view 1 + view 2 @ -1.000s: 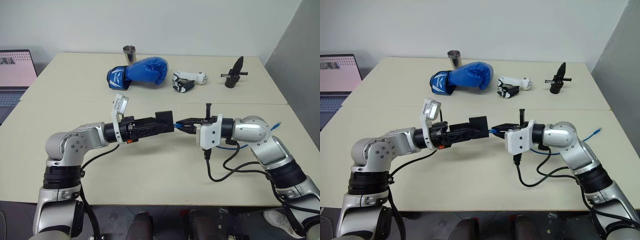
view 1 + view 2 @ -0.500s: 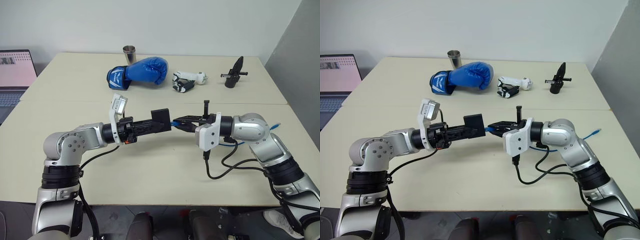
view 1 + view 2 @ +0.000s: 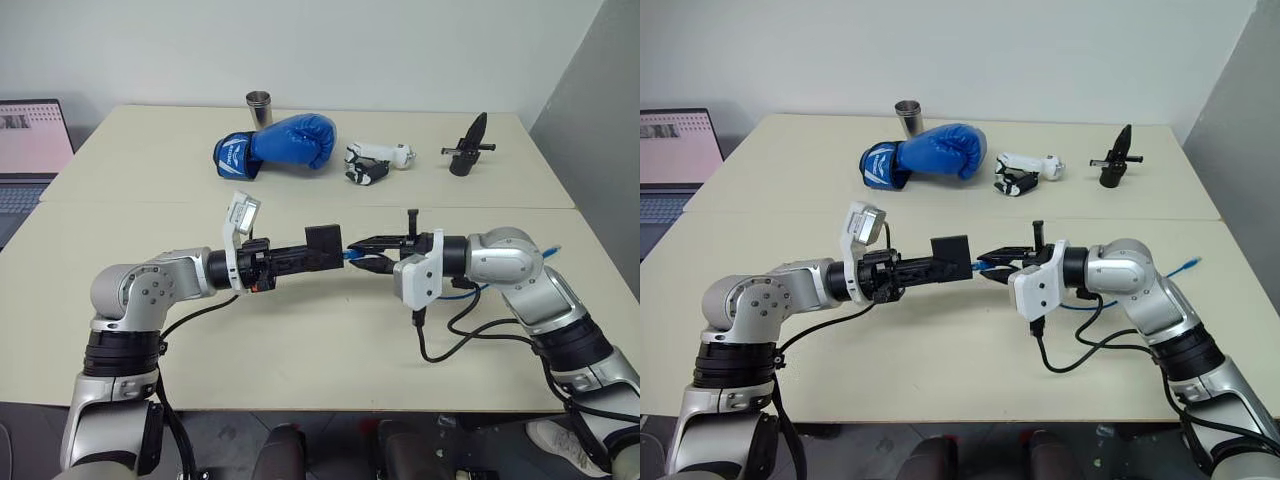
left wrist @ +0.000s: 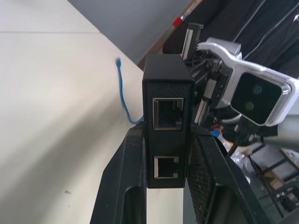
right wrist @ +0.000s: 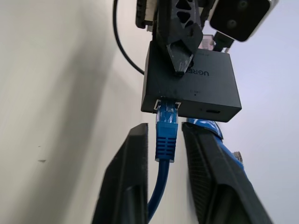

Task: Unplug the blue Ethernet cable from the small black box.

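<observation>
Beige bench [image 3: 300,330] carried one boxing glove [image 3: 285,143]. At frame centre, the left claw [image 3: 318,252] clenched one small black box [image 3: 325,241]; one blue Ethernet cable [image 5: 166,133] stayed plugged, flanked by the released right claw [image 5: 164,149]. Its wrist view revealed two empty sockets [image 4: 167,114].

Both arms meet level mid-air, left gripper [image 3: 318,250] clamped, right gripper [image 3: 365,250] fingers [image 5: 126,182] parted.

At the far side of the table [image 3: 300,340] a steel cup [image 3: 258,108] stands just behind a blue boxing glove [image 3: 280,143]. To the right lie a white-and-black gadget [image 3: 376,162] and a black clip [image 3: 468,146]. A laptop [image 3: 28,150] sits left.
</observation>
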